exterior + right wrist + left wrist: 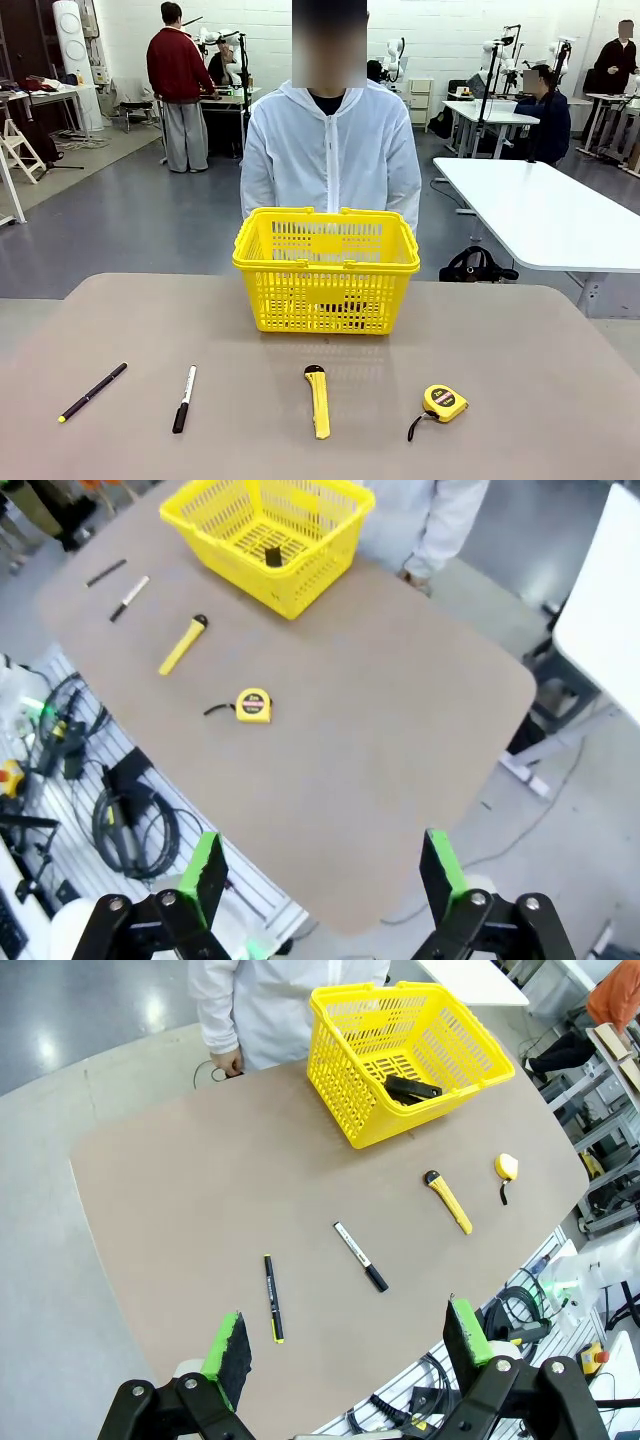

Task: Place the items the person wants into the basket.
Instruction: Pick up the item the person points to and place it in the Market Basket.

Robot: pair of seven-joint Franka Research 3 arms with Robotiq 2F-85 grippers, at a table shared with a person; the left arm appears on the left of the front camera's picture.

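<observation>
The yellow basket (pixel 325 266) stands mid-table in front of the person (pixel 330 160), who stands at the far side. A small black object (pixel 412 1088) lies inside it. In a row on the near side lie a thin black pen (pixel 92 391), a white-and-black marker (pixel 184 398), a yellow utility knife (pixel 318 400) and a round yellow tape measure (pixel 443 402). My left gripper (pixel 348 1345) hangs open high above the table's near-left edge, over the pen (pixel 273 1297). High off the right end, my right gripper (pixel 322 875) is open and holds nothing, far from the basket (pixel 300 580).
The person's hands (pixel 228 1060) hang at the table's far edge, beside the basket. Cables and a rail run along the robot's side of the table (pixel 120 810). A white table (pixel 540 215) stands at the back right. Bare tabletop (pixel 520 330) lies right of the basket.
</observation>
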